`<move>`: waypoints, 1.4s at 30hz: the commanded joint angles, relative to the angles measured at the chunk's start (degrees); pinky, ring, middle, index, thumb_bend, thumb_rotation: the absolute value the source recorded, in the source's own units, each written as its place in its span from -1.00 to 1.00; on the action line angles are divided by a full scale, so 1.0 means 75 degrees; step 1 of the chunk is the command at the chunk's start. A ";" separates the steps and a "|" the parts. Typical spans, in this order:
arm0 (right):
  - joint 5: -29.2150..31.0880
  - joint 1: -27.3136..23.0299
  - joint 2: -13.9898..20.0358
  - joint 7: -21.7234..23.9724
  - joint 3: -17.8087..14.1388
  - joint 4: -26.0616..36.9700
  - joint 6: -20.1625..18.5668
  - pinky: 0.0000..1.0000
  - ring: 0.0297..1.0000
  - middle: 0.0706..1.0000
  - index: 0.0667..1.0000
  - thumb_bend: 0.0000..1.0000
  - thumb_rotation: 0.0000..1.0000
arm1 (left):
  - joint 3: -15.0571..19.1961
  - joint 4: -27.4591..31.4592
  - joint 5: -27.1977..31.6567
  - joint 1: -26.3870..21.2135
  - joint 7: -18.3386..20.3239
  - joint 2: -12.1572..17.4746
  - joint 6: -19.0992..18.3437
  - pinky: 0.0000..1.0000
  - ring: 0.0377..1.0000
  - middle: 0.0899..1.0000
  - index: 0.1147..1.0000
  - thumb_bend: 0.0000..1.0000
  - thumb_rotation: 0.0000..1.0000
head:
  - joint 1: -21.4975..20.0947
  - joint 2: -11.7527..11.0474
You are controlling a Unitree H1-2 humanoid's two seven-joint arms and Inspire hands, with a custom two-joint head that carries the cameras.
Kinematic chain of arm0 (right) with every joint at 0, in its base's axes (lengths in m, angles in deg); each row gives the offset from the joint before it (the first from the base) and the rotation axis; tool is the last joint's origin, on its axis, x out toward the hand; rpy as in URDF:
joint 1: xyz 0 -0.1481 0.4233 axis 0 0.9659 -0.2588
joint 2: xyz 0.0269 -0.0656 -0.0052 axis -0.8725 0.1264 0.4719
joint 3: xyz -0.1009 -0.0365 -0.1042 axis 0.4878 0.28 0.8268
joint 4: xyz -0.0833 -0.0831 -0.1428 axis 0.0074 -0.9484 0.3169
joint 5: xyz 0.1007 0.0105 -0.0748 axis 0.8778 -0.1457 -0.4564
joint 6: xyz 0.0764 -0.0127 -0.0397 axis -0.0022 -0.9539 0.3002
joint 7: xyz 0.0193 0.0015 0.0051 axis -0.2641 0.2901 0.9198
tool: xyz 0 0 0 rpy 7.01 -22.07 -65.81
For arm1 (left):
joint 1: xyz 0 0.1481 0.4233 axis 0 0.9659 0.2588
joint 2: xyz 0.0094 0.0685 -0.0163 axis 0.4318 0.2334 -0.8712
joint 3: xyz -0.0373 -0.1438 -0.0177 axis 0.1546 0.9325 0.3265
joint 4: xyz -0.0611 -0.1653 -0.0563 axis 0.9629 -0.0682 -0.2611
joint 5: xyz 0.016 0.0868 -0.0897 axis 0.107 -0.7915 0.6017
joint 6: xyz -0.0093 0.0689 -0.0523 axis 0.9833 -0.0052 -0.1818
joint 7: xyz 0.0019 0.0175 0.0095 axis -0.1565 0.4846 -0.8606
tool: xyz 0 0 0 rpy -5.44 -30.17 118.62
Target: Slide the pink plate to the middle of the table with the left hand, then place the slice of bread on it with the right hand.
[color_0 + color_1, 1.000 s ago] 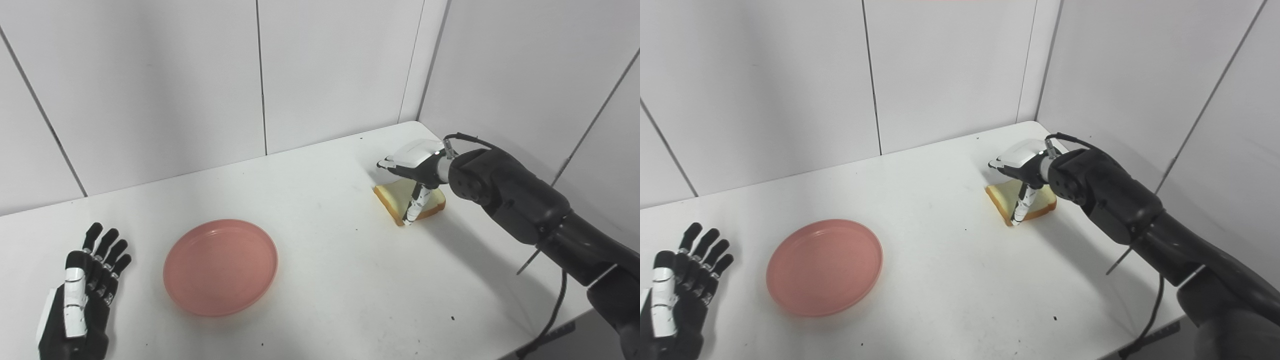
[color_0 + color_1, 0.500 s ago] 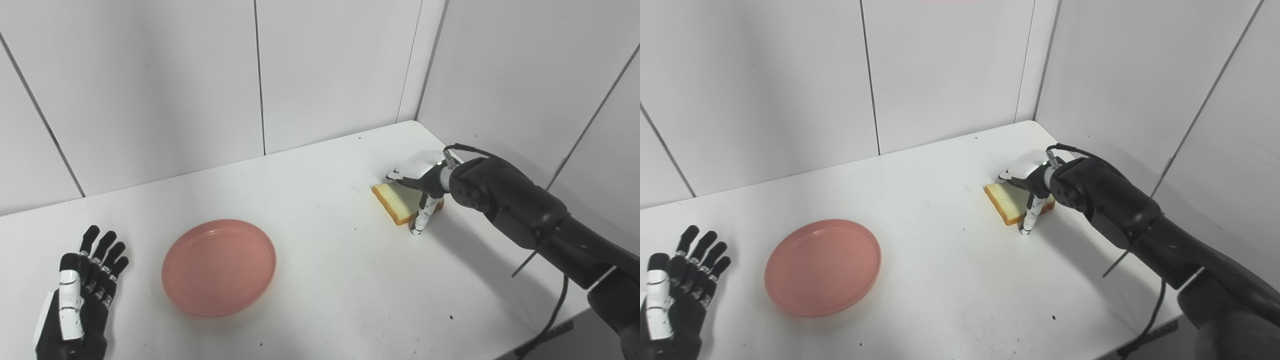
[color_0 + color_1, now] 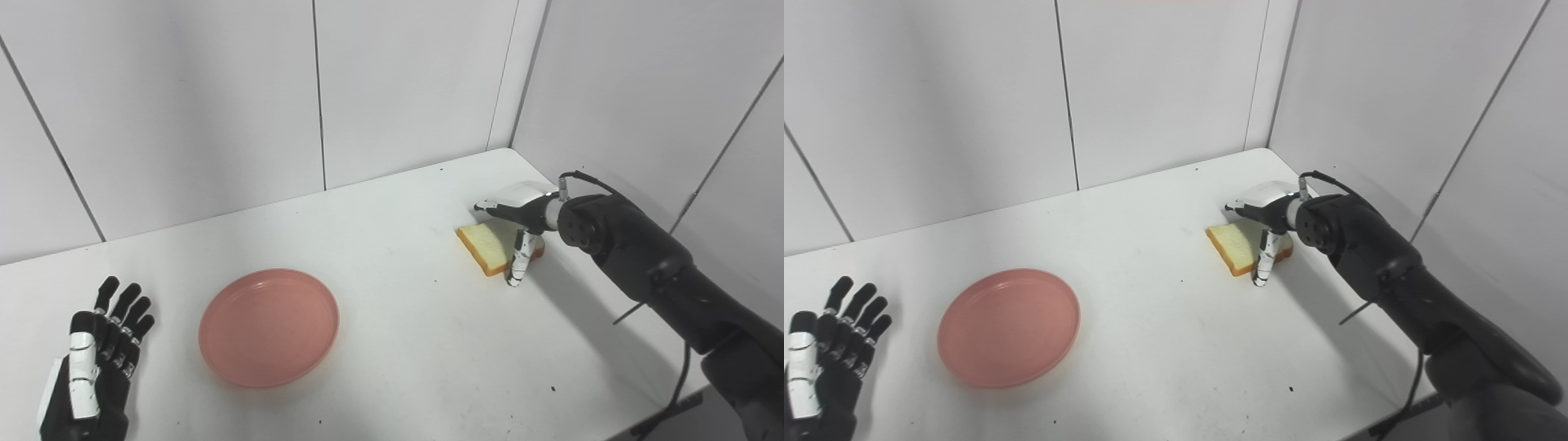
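The pink plate (image 3: 268, 327) lies flat on the white table (image 3: 398, 343), left of the middle. The slice of bread (image 3: 490, 245) lies flat near the table's far right. My right hand (image 3: 520, 208) hovers over the bread's right part, fingers stretched over its far side and thumb (image 3: 516, 266) pointing down just in front of its near edge, touching the table. It has no closed hold on the bread. My left hand (image 3: 92, 367) rests open at the lower left, fingers apart, a little left of the plate and not touching it.
White wall panels stand close behind the table and along its right side. The table's right front edge (image 3: 1396, 398) runs under my right forearm, with a black cable hanging there.
My right hand has lowered and shifted slightly right over the bread; its thumb has moved from the slice's near left corner to just in front of its near edge. My left hand has drawn back a little.
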 commanded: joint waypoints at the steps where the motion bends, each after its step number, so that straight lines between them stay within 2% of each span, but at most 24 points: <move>1: 0.0185 -0.0279 -0.0071 -0.0322 -0.0199 -0.0056 -0.0183 0.36 0.63 0.74 0.81 0.95 -0.71 | 0.0021 0.0207 0.0055 -0.0118 0.0056 0.0063 0.0145 0.94 0.90 0.91 0.93 0.35 0.97 | 0.0018 -0.0004; 2: 0.0212 -0.0310 -0.0157 -0.0478 -0.0192 -0.0133 -0.0077 0.07 0.32 0.41 0.67 0.90 -0.77 | 0.0014 0.0209 0.0026 -0.0116 0.0045 0.0065 0.0159 0.91 0.89 0.89 0.91 0.36 0.96 | 0.0018 -0.0004; 4: 0.0226 -0.0432 -0.0317 -0.0690 -0.0114 -0.0381 0.0055 0.10 0.31 0.38 0.61 0.85 -0.80 | 0.0012 0.0196 0.0015 -0.0115 0.0042 0.0066 0.0182 0.91 0.88 0.89 0.90 0.35 0.95 | 0.0018 -0.0004; 6: 0.0334 -0.0620 -0.0481 -0.0781 -0.0031 -0.0755 0.0122 0.22 0.31 0.35 0.41 0.68 -0.93 | 0.0017 0.0183 0.0057 -0.0114 0.0076 0.0079 0.0175 0.93 0.89 0.90 0.91 0.35 0.95 | 0.0041 -0.0003; 7: 0.0379 -0.0722 -0.0552 -0.0828 0.0019 -0.0968 0.0165 0.18 0.22 0.28 0.30 0.59 -0.97 | 0.0026 0.0181 0.0091 -0.0113 0.0085 0.0074 0.0158 0.95 0.91 0.90 0.92 0.34 0.96 | 0.0047 0.0002; 8: 0.0403 -0.0798 -0.0607 -0.0876 0.0061 -0.1125 0.0189 0.12 0.15 0.22 0.11 0.32 -0.86 | 0.0031 0.0184 0.0109 -0.0114 0.0086 0.0067 0.0145 0.96 0.91 0.91 0.92 0.34 0.96 | 0.0049 0.0003; 9: 0.0417 -0.0839 -0.0645 -0.0922 0.0095 -0.1202 0.0189 0.06 0.09 0.17 0.01 0.18 -0.81 | 0.0029 0.0201 0.0108 -0.0115 0.0075 0.0055 0.0126 0.97 0.91 0.91 0.92 0.33 0.96 | 0.0060 0.0009; 10: 0.0432 -0.0855 -0.0665 -0.0966 0.0126 -0.1226 0.0187 -0.02 0.01 0.00 -0.06 0.10 -0.94 | 0.0023 0.0213 0.0096 -0.0116 0.0067 0.0050 0.0120 0.95 0.91 0.91 0.92 0.32 0.97 | 0.0066 0.0010; 13: 0.0418 -0.0885 -0.0672 -0.1050 0.0241 -0.1254 0.0217 -0.09 -0.06 -0.10 -0.08 0.06 -0.99 | 0.0008 0.0206 0.0054 -0.0115 0.0058 0.0039 0.0176 0.95 0.90 0.90 0.92 0.32 0.98 | 0.0078 0.0009; 18: 0.0398 -0.0914 -0.0633 -0.0982 0.0349 -0.1212 -0.0034 -0.11 -0.05 -0.10 -0.09 0.06 -1.00 | 0.0017 0.0196 0.0097 -0.0120 0.0049 0.0006 0.0132 0.95 0.90 0.91 0.92 0.34 0.96 | 0.0124 -0.0004; 27: 0.0592 -0.0895 -0.0528 -0.0689 0.0162 -0.0553 -0.0447 -0.17 -0.10 -0.17 -0.03 0.05 -1.00 | 0.0009 0.0176 0.0005 -0.0130 -0.0075 -0.0097 0.0126 0.90 0.87 0.88 0.89 0.39 0.90 | 0.0260 -0.0051; 33: 0.0499 -0.1037 -0.0203 -0.0257 0.0051 0.0473 -0.0810 -0.10 -0.03 -0.13 -0.06 0.06 -1.00 | -0.0118 0.0096 -0.0305 -0.0139 -0.0163 -0.0122 0.0341 0.83 0.85 0.89 0.89 0.39 0.93 | 0.0707 -0.0129; 38: 0.0866 -0.1098 -0.0329 -0.0020 -0.0387 0.1265 -0.1326 -0.13 -0.04 -0.14 -0.05 0.05 -1.00 | -0.0233 0.0001 -0.0486 -0.0124 -0.0159 -0.0172 0.0552 0.83 0.86 0.90 0.90 0.36 0.95 | 0.1089 -0.0218; 42: 0.0966 -0.1226 -0.0350 0.0355 -0.0413 0.2220 -0.1692 -0.09 -0.01 -0.12 -0.07 0.05 -1.00 | -0.0310 -0.0060 -0.0555 -0.0134 -0.0190 -0.0250 0.0565 0.87 0.89 0.92 0.93 0.36 0.97 | 0.1395 -0.0278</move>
